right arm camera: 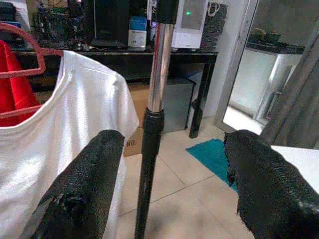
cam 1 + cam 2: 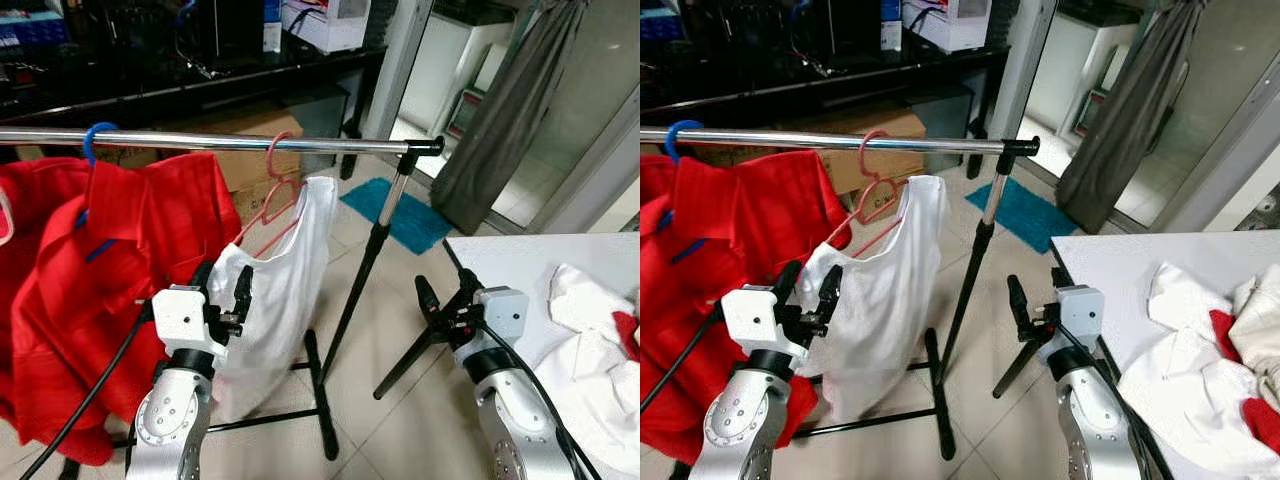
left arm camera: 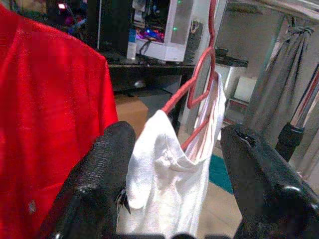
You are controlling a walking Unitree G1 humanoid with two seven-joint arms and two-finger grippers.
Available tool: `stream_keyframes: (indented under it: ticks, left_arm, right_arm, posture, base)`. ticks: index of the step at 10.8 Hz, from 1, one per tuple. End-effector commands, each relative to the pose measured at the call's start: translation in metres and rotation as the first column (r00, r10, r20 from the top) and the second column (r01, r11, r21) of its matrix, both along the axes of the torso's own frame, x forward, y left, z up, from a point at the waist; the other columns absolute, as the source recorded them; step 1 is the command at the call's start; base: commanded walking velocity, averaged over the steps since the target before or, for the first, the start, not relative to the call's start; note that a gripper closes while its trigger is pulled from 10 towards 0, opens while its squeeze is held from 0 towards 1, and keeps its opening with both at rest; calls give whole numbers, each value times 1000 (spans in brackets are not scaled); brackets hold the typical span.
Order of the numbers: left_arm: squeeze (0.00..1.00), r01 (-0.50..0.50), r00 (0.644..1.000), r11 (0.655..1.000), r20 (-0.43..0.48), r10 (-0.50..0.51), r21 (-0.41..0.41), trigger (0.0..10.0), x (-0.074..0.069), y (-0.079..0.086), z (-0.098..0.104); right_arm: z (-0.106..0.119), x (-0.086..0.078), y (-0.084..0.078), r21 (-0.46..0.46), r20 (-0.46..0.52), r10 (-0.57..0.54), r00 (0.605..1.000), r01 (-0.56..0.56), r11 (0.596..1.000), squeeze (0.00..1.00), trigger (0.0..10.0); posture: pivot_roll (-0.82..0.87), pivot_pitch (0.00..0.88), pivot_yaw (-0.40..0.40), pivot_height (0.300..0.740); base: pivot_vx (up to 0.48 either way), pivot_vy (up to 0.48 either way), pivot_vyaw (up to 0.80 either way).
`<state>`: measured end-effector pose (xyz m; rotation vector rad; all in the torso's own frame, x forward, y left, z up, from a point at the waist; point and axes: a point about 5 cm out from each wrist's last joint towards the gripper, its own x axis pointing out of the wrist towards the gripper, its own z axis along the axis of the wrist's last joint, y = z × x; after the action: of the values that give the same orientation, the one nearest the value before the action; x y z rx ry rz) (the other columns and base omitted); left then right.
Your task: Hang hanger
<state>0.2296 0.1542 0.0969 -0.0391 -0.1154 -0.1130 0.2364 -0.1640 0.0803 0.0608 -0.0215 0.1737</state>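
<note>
A pink hanger (image 2: 279, 165) is hooked over the silver rail (image 2: 200, 141) and carries a white garment (image 2: 280, 290) that hangs askew. My left gripper (image 2: 222, 285) is open just in front of the garment's near shoulder. In the left wrist view the white cloth (image 3: 169, 189) lies between the spread fingers (image 3: 99, 179), and the pink hanger (image 3: 199, 74) rises behind it. My right gripper (image 2: 445, 290) is open and empty, held low to the right of the rack. In its wrist view it faces the rack's upright pole (image 1: 152, 114).
A red garment (image 2: 100, 280) on a blue hanger (image 2: 95, 140) hangs on the rail's left part. A white table (image 2: 520, 255) at the right holds a pile of white and red clothes (image 2: 590, 340). A teal mat (image 2: 400, 215) lies beyond the rack's flat bar feet.
</note>
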Motion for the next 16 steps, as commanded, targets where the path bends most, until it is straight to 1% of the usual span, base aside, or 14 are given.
stream_keyframes:
  ticks: [1,5,6,7,8,9,12,16]
  left_arm:
    - [0,23,999,999,45,-24,26,10000,2,-7,8]
    - [0,4,999,1000,43,-5,30,10000,1,-5,8]
    - [0,-6,999,999,43,4,33,10000,1,-4,7]
    - [0,-17,998,999,63,14,49,10000,8,2,11]
    - [0,-18,997,998,74,13,60,10000,12,5,13]
    - [0,-16,997,998,74,11,63,10000,12,5,13]
    - [0,-3,998,998,67,-1,59,10000,10,2,11]
    - [0,3,999,999,50,-6,50,10000,9,2,8]
  right_arm:
    - [12,5,3,0,47,15,999,-15,1000,0,10000]
    - [10,6,5,-8,30,25,999,-25,1000,0,10000]
    - [9,6,6,-8,24,31,999,-30,1000,0,10000]
    - [6,9,6,-6,8,33,999,-33,999,0,10000]
    - [6,11,6,-1,7,30,1000,-30,1000,0,10000]
    - [6,11,6,1,8,27,1000,-27,1000,0,10000]
    - [5,11,6,2,6,27,1000,-27,1000,0,10000]
    - [3,8,4,-4,-3,25,1000,-25,1000,0,10000]
  posture:
    - [66,0,-101,740]
    - [74,0,-106,740]
    - [0,0,0,740]
    - [81,0,-109,740]
    - [80,0,-108,740]
    - [80,0,-107,740]
    - [75,0,-104,740]
    - [67,0,-99,740]
  base:
    - [0,0,0]
    - [0,0,0]
    - [0,0,0]
    - [0,0,0]
    - [0,0,0]
    - [0,0,0]
    - [0,0,0]
    - [0,0,0]
